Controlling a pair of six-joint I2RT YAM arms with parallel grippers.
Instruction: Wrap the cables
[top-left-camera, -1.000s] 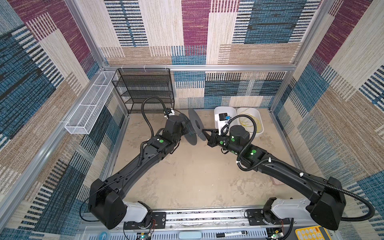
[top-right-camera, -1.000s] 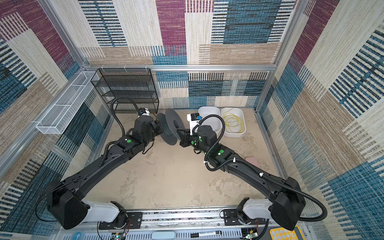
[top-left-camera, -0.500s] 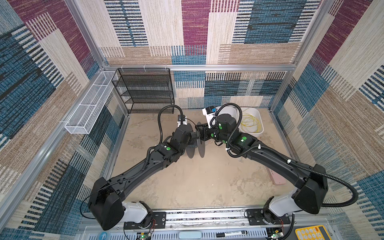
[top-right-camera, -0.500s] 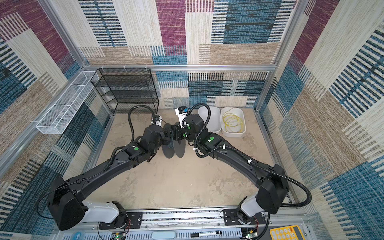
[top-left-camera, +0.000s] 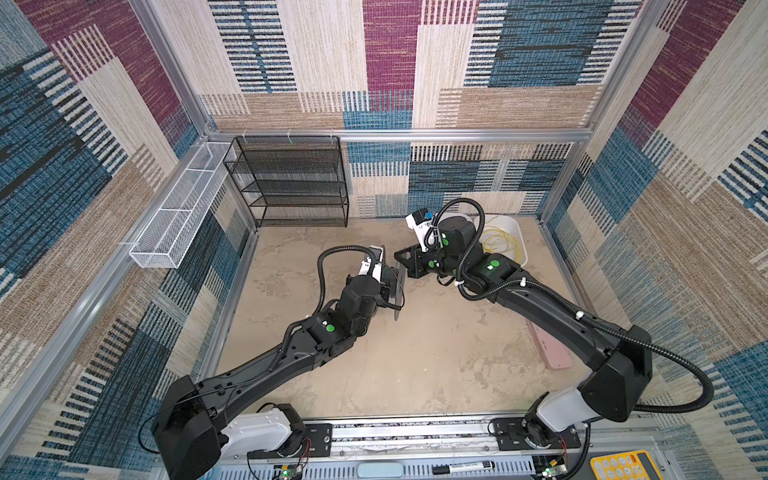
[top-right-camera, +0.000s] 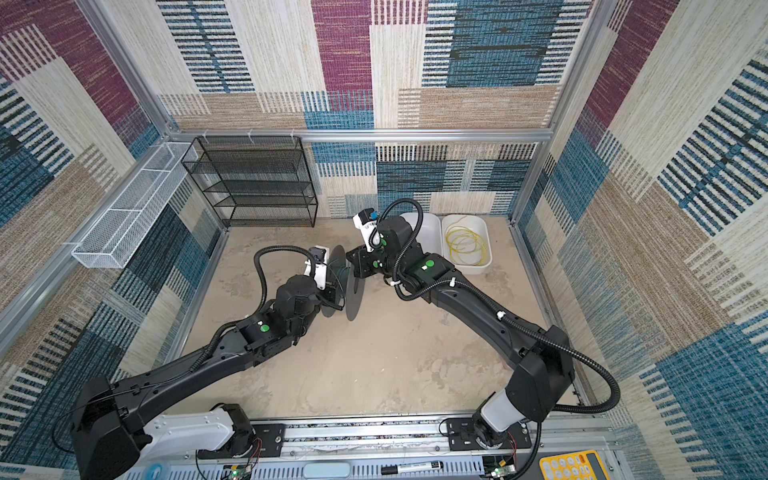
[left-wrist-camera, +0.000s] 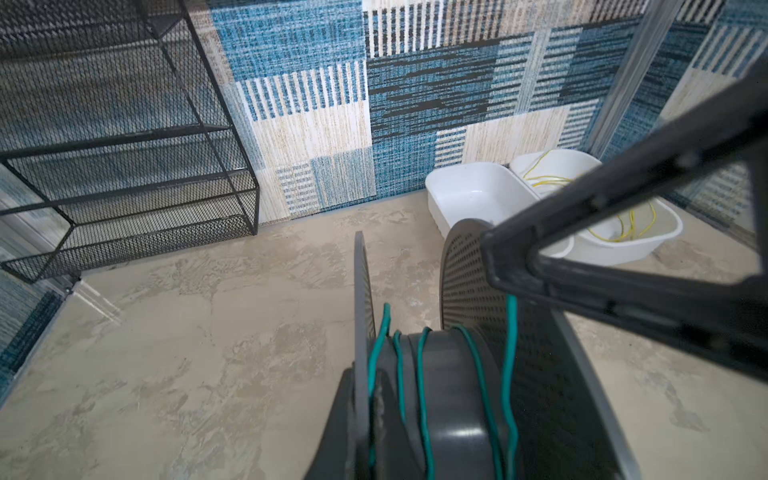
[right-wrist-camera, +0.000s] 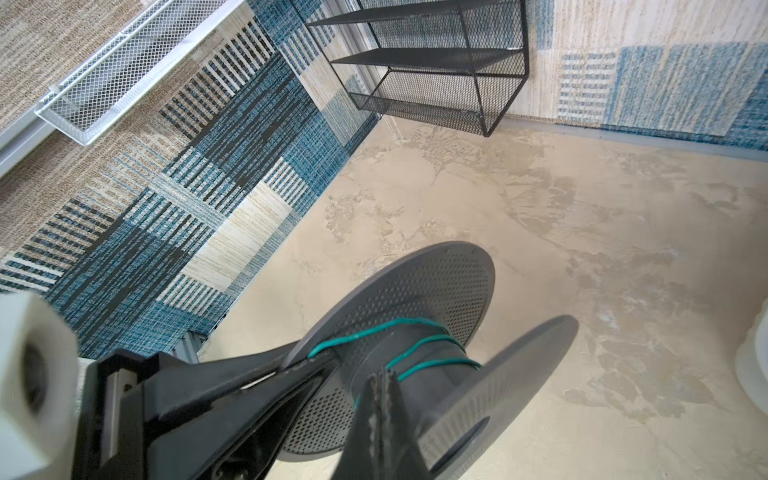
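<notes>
1. Two black arms meet over a mottled beige, plaster-like tabletop (top-left-camera: 415, 365) in both top views. Between them a dark grey plastic spool (top-right-camera: 353, 301) stands on edge: two thin perforated discs joined by a round hub. The left gripper (top-right-camera: 331, 293) reaches it from the left, the right gripper (top-left-camera: 398, 261) from behind and to the right. A trace of the thin teal-green cable (top-right-camera: 343, 276) shows on the hub. Behind and right of the spool, a glossy white plastic tub (top-right-camera: 473, 269) holds the thin yellow cable (top-right-camera: 465, 247) in loose round loops. A second white tub (top-right-camera: 432, 232) sits between that one and the spool. Behind and left of the spool stands a black wire-mesh shelf rack (top-right-camera: 253, 183).
2. In the left wrist view, the left gripper's grey fingers (left-wrist-camera: 349, 432) are pressed onto one disc's thin rim, pinching it. The teal-green cable lies in a few slack, wavy turns around the smooth hub. One strand rises beside the other disc into the tip of the right gripper, whose black fingers are closed on it. Both tubs lie beyond the spool.
3. In the right wrist view, the right gripper's rough-faced fingers (right-wrist-camera: 374, 424) are pressed together, their tips right at the hub, where the teal strands end. About three turns cross the hub between the dotted discs. The shelf rack stands beyond the spool.
</notes>
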